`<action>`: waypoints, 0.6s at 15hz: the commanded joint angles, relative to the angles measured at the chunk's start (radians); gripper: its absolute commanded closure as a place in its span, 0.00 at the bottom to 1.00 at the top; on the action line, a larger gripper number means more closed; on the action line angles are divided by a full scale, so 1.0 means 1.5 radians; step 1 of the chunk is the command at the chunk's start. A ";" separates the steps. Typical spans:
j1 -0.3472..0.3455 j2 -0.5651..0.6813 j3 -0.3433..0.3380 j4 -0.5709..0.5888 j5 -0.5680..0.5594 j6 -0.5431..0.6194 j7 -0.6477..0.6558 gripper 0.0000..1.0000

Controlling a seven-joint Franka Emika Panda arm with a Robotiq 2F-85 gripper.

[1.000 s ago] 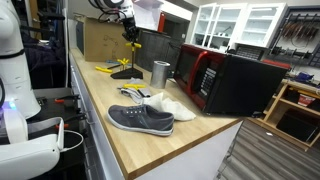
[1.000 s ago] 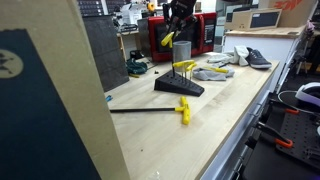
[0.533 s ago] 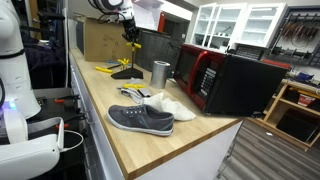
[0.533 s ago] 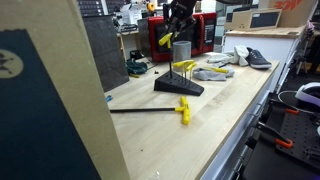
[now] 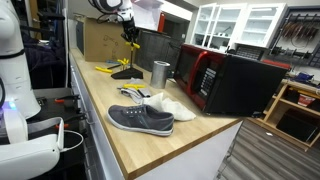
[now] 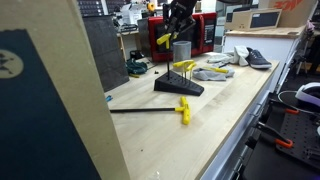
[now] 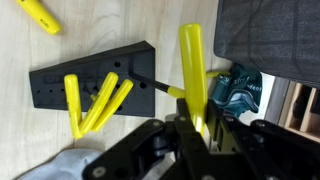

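A long, light wooden countertop [image 5: 128, 150] carries a grey canvas sneaker [image 5: 140, 119] beside a crumpled white cloth [image 5: 172, 106]. A steel cup [image 5: 160, 72], a red-and-black microwave [image 5: 225, 80] and a black slotted tool block [image 6: 178, 87] also stand on it. Near the block lies a loose hex key with a yellow handle and black shaft [image 6: 184, 109].

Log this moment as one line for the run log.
gripper: shut on yellow hex key | location: above black holder | holder contents: three yellow handles

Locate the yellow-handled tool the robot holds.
Clamped in the jaws, the yellow-handled tool shows in the wrist view just right of the black tool block; in an exterior view it hangs above that block, near the metal cup.
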 commanded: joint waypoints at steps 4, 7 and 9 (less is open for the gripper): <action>-0.004 -0.045 -0.003 -0.030 0.003 0.010 -0.010 0.94; -0.009 -0.050 0.002 -0.033 -0.011 0.016 -0.009 0.94; -0.011 -0.050 0.002 -0.034 -0.019 0.017 -0.010 0.94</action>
